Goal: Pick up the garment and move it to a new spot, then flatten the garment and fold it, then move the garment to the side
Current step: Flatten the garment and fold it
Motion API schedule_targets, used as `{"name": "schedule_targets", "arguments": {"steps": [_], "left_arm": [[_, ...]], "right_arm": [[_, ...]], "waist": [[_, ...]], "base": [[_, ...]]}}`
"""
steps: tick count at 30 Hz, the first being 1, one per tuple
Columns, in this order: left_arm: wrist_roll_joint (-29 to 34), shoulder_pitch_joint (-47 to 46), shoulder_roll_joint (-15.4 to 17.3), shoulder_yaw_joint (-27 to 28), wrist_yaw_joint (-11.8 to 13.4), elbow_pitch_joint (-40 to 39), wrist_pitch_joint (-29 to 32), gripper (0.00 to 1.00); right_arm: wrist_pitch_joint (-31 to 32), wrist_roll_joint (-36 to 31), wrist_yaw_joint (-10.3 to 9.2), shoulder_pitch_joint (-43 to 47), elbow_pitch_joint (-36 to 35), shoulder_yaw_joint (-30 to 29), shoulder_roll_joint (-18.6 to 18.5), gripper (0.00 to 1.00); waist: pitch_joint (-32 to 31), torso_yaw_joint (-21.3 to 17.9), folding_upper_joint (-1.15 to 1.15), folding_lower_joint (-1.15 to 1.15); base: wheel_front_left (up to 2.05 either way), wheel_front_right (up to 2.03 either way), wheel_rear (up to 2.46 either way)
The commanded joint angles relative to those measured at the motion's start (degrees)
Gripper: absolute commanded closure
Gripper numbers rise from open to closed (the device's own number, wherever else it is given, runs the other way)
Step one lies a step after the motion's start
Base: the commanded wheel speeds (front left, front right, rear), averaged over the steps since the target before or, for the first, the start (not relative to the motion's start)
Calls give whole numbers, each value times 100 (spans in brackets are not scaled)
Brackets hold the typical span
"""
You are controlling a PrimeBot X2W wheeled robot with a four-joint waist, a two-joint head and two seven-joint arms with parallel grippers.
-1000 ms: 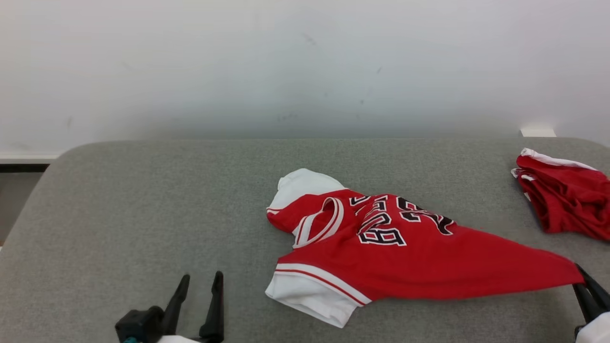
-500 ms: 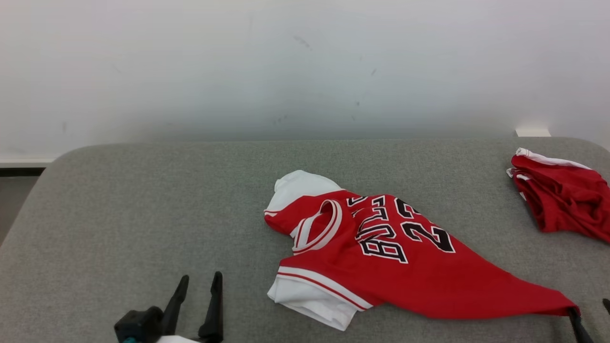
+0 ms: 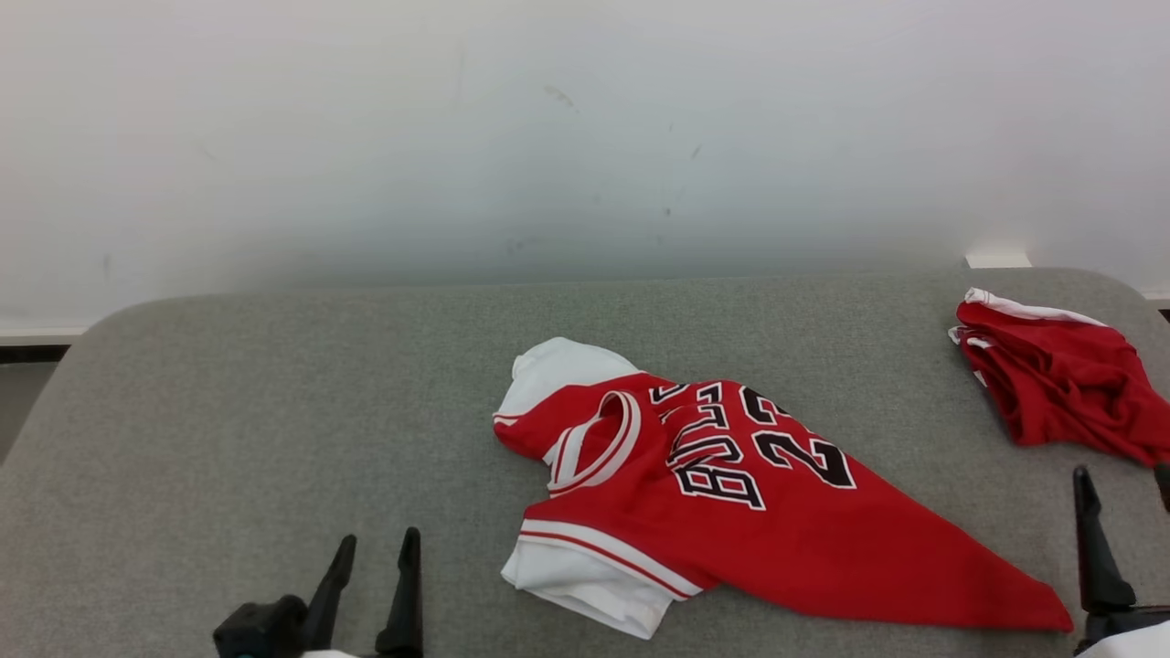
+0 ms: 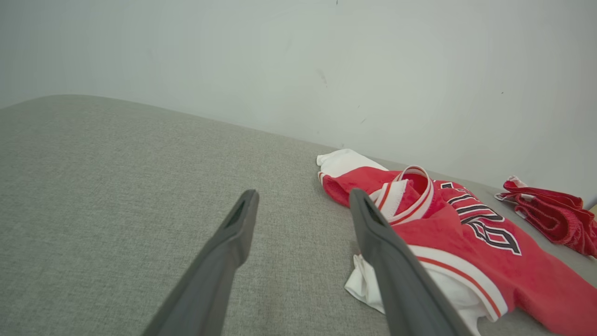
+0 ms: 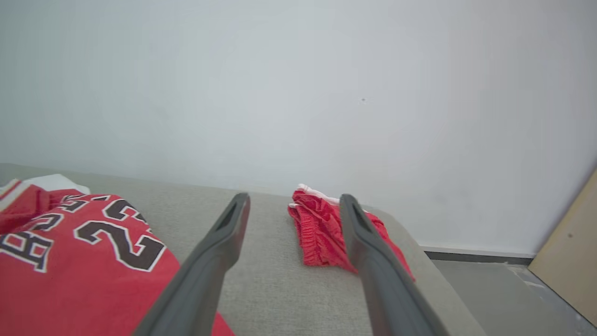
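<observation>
The left gripper [image 3: 379,541] sits low over the grey cushioned surface [image 3: 228,411]. Its two dark fingers are spread apart with nothing between them, pointing toward the white wall [image 3: 585,137]. The right gripper [image 3: 1126,512] is posed the same way, fingers parted and empty.

The red jersey [image 3: 777,521] lies crumpled between the two grippers, to the right of the left fingers and to the left of the right ones. Its pointed hem corner ends near the base of the right gripper's inner finger; whether they touch cannot be told. A second red garment [image 3: 1060,393] lies beyond the right fingertips, near the surface's rounded far corner. Left of and ahead of the left fingers, a wide stretch of grey surface runs to its rounded edges.
</observation>
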Motion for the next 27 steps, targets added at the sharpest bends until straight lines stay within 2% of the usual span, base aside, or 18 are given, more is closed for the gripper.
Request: {"name": "schedule_targets", "arguments": {"steps": [1, 6, 10, 17, 27], "left_arm": [[-33, 10, 22, -11, 2, 3, 0, 0], [-49, 6, 22, -73, -12, 72, 0, 0], [-40, -42, 22, -132, -48, 153, 0, 0], [173, -237, 84, -358, -143, 615, 2, 0], [379, -1108, 377, -1043, -296, 1806, 689, 0]], "right_arm": [[8, -55, -15, 192, -274, 7, 210, 0], [7, 27, -15, 428, -641, 255, 624, 0], [7, 87, -15, 496, -568, 410, 742, 0], [7, 150, -15, 418, -462, 516, 731, 0], [7, 189, -15, 200, -350, 679, 614, 0]], "waist": [[-19, 17, 0, 0], [-40, 53, 0, 0], [-33, 65, 0, 0], [-2, 31, 0, 0], [178, -224, 0, 0]], "base": [[0, 0, 0], [0, 0, 0], [0, 0, 0], [0, 0, 0], [0, 0, 0]]}}
